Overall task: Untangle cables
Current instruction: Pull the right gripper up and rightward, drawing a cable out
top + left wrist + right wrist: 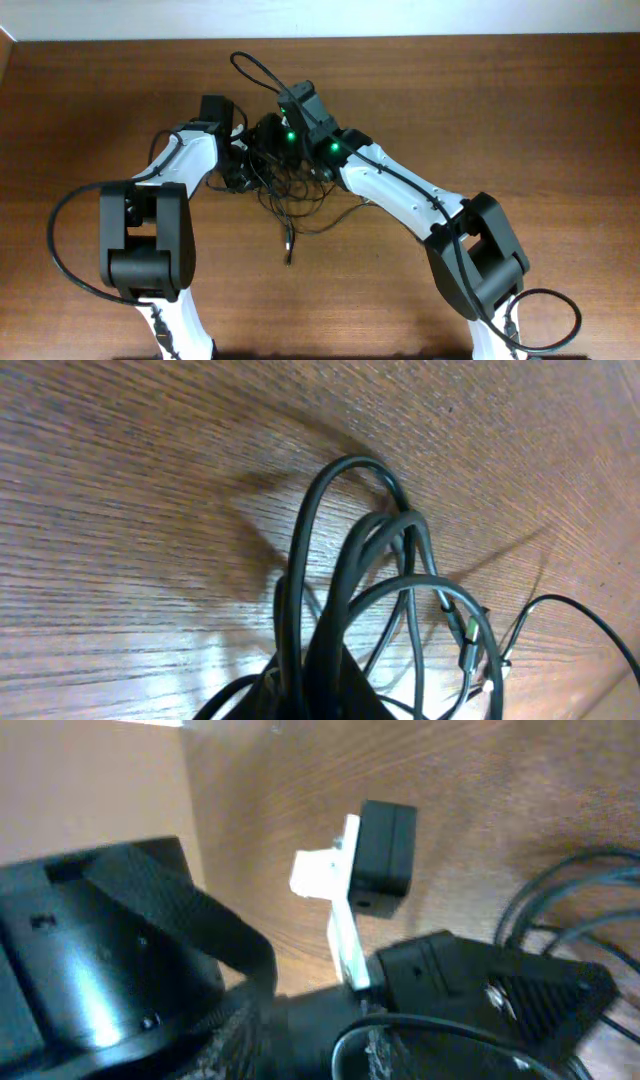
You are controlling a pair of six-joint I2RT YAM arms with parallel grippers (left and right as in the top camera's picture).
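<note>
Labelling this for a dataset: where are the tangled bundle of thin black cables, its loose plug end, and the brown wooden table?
Tangled bundle of thin black cables [335,600]: left wrist view, on a raised loop.
Loose plug end [289,257]: overhead view, on the cord's tip.
Brown wooden table [500,90]: overhead view, bare top.

A brown wooden table [520,110] carries a loose tangle of thin black cables [290,200] near its middle.

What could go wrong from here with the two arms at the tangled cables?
The left gripper seems to pinch several loops of the cables together, so pulling may tighten the knot. The right gripper sits very close to it, so the two could bump.
</note>
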